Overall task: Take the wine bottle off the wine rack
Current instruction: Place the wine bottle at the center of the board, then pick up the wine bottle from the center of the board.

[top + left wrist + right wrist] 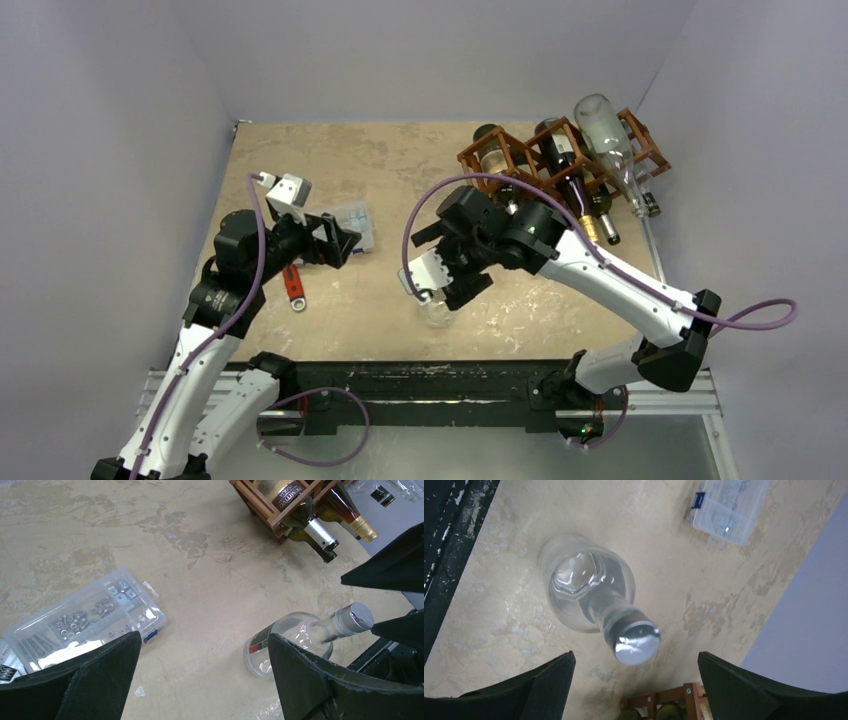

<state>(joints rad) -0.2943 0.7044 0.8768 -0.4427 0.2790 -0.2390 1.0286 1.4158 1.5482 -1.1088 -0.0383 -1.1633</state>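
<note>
Clear glass bottle [591, 592], silver-capped, upright on mottled worktop [200, 580] under the open right gripper [635, 656], untouched; brown lattice rack [257, 505] holds dark bottles [320, 534]; clear plastic box [85, 620] holds small metal parts [67, 622]; left gripper [203, 636] open too.

I counted one wine rack [255, 502], six bottles [287, 490] lying in it that I could make out, one clear bottle [584, 580] standing on the desk [380, 160], one clear plastic compartment box [85, 620] and one red-handled tool [294, 284].
</note>
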